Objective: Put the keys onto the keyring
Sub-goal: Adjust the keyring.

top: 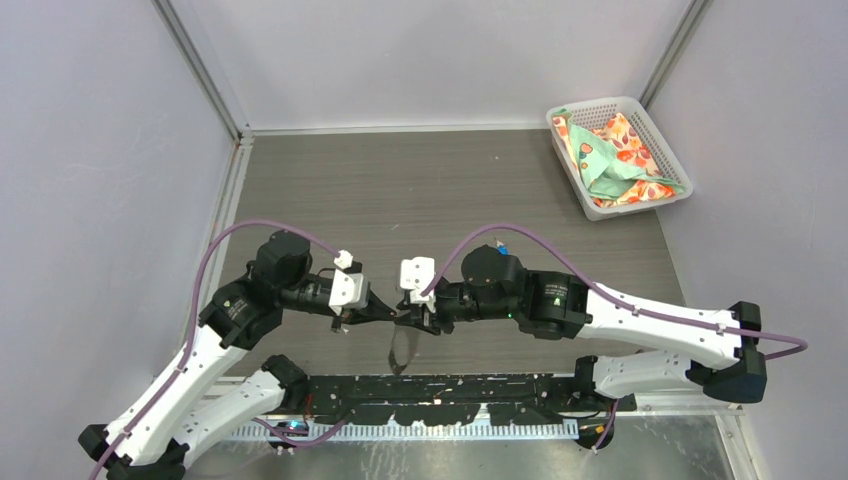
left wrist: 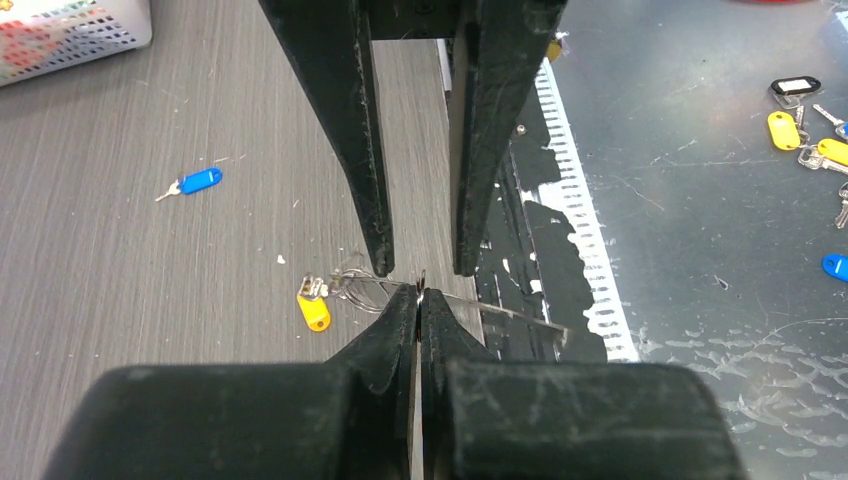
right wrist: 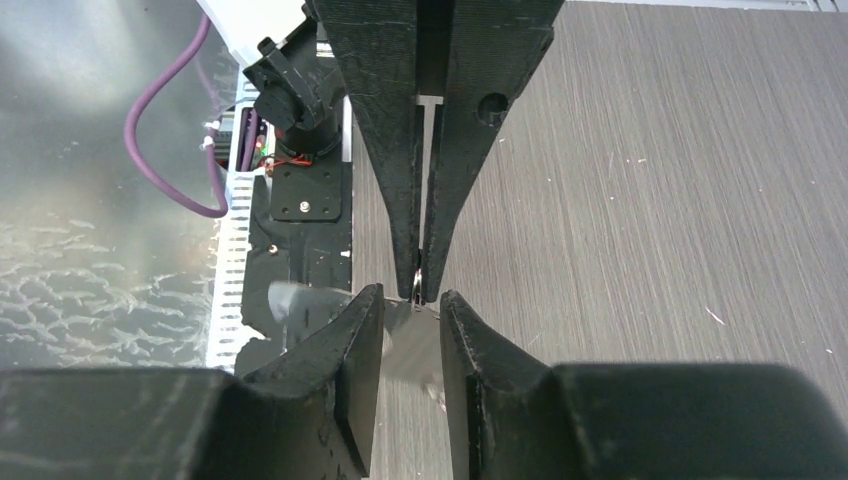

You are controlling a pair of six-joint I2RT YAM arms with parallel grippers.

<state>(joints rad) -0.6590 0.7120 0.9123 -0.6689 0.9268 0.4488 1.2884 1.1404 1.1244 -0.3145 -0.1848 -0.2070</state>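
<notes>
My left gripper (top: pixel 396 315) (left wrist: pixel 418 296) is shut on the thin grey keyring (left wrist: pixel 500 312), pinching its cord at the fingertips. The loop (top: pixel 400 350) hangs down below the grippers. My right gripper (top: pixel 426 312) (right wrist: pixel 410 305) is open, and its fingertips (left wrist: pixel 378 262) straddle the left gripper's tip; the blurred cord (right wrist: pixel 405 340) passes between them. The yellow-headed key (left wrist: pixel 313 311) shows by a small metal fitting; I cannot tell if it is threaded on the loop. The blue-headed key (left wrist: pixel 197 182) lies alone on the table beyond (top: pixel 502 250).
A white basket (top: pixel 660 140) with patterned cloth stands at the back right. The black base rail (top: pixel 450 385) runs along the table's near edge. Several spare tagged keys (left wrist: pixel 800 130) lie on the metal surface past that edge.
</notes>
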